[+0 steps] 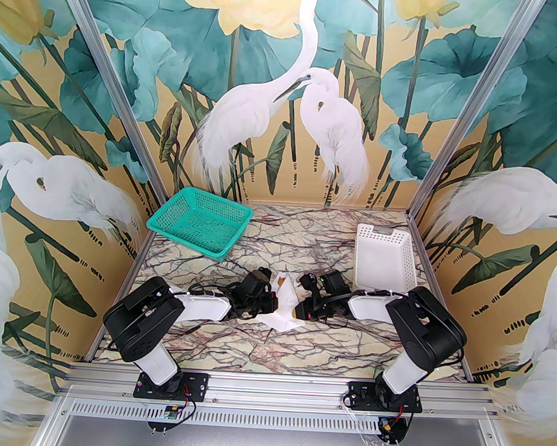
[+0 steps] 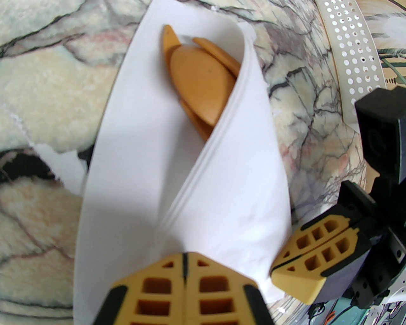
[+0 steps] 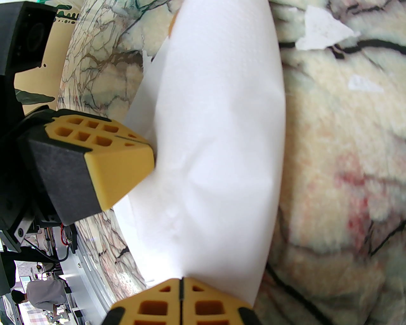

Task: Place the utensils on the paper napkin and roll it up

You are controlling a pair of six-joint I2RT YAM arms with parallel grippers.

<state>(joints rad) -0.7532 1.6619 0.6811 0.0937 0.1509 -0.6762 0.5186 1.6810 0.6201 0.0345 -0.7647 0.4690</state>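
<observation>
The white paper napkin lies mid-table, folded over the orange-brown utensils. Their rounded ends stick out of the far open end, and one tip shows in the top view. My left gripper is shut, and the napkin's folded edge runs into its fingertips. My right gripper is shut too, with the near end of the napkin meeting its tips. The two grippers face each other across the roll, left and right. The utensil handles are hidden inside the paper.
A green mesh basket stands at the back left and a white perforated basket at the back right. Small torn scraps of white paper lie on the marble tabletop beside the roll. Patterned walls close in three sides.
</observation>
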